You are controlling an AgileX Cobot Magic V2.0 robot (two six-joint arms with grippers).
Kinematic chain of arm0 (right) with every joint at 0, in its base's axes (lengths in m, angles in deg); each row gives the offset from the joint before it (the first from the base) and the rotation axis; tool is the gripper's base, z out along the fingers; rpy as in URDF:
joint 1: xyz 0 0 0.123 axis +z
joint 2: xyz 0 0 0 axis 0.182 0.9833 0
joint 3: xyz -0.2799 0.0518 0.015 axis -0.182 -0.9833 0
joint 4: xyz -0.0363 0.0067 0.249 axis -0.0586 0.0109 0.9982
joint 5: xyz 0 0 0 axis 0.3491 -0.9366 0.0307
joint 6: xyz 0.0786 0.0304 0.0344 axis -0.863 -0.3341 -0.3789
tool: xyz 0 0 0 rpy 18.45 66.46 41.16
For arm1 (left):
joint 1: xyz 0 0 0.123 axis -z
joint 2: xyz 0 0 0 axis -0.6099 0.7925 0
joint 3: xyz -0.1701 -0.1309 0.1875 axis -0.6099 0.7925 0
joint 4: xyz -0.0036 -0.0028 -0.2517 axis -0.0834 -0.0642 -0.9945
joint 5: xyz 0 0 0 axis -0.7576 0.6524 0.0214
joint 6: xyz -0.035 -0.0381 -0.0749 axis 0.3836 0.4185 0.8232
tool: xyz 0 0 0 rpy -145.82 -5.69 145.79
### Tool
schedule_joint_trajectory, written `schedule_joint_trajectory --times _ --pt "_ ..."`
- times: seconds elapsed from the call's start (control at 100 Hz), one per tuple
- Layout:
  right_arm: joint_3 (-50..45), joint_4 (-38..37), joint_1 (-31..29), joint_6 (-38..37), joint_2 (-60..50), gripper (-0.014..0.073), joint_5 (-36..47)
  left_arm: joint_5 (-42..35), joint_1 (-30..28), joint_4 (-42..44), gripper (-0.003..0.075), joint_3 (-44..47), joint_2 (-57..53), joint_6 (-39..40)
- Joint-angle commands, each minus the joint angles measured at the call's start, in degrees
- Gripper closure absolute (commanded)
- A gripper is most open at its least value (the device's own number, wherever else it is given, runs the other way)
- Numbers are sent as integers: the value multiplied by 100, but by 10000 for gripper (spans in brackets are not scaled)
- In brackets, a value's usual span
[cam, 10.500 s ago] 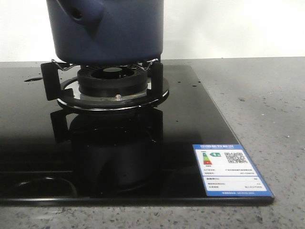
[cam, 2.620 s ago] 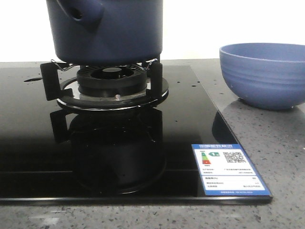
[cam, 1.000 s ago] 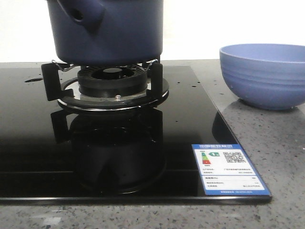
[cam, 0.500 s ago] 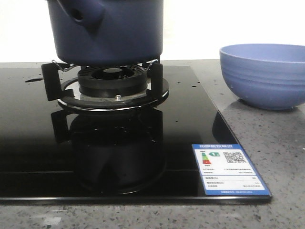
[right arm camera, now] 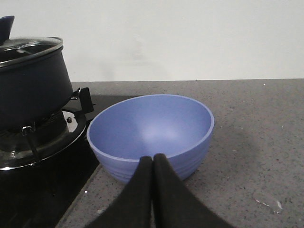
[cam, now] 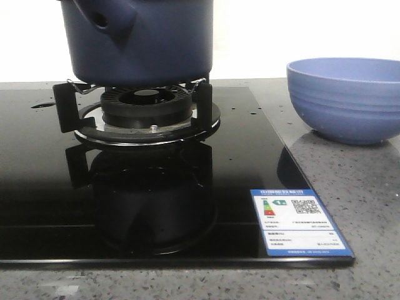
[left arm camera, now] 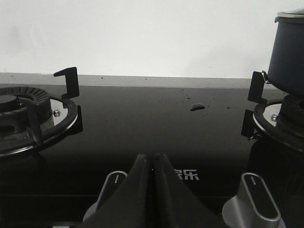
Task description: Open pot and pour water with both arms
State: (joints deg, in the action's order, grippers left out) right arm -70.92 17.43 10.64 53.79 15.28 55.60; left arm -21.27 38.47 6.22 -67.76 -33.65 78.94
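The dark navy pot [cam: 140,39] stands on the right burner of the black glass hob [cam: 244,156], its stubby side handle with a round hole turned front-left. In the right wrist view the pot [right arm camera: 29,85] carries a glass lid with a metal rim [right arm camera: 28,48]. It also shows at the edge of the left wrist view [left arm camera: 288,54]. My left gripper [left arm camera: 152,156] is shut and empty, low over the hob's front edge between two knobs. My right gripper [right arm camera: 152,157] is shut and empty, just in front of the light-blue ribbed bowl [right arm camera: 150,135].
The light-blue bowl [cam: 347,99] sits on the grey stone counter [cam: 369,206] right of the hob. A second, bare burner with its black grate [left arm camera: 28,111] lies to the left. Two silver knobs [left arm camera: 251,206] stand at the hob's front. An energy label [cam: 299,222] is stuck near the front right corner.
The light-blue bowl, absent 10.5 s ago, now stands on the counter at the right. Over the last second the front view shows almost no change.
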Motion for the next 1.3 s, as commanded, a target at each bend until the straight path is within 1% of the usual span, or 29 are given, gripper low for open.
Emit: schedule_joint_trajectory --times 0.0,0.08,0.87,0.96,1.01,1.07,1.1,1.15,1.25,1.29 --pt "130 90 -34 71 44 655 341 -283 18 13 741 206 -150 76" --pt "130 90 -34 71 44 655 341 -92 113 -68 741 206 -150 76" --pt "130 90 -34 71 44 655 341 -102 146 -68 741 196 -150 76" --pt "71 67 -34 71 44 655 518 -102 146 -68 741 196 -150 76" --pt "34 -240 -34 71 44 655 638 -102 146 -68 741 196 -150 76" --pt "33 -849 -34 -90 44 655 717 -102 146 -68 741 196 -150 76" --pt "22 -1088 -34 -417 44 655 846 -102 146 -68 741 196 -150 76" --pt "7 -1659 -34 -1377 44 655 1093 -102 146 -68 741 196 -150 76" --pt "-119 -3535 -34 -2952 44 655 1470 -102 146 -68 741 196 -150 76" --pt "-221 -4058 -34 -3464 44 655 1609 -102 146 -68 741 196 -150 76"
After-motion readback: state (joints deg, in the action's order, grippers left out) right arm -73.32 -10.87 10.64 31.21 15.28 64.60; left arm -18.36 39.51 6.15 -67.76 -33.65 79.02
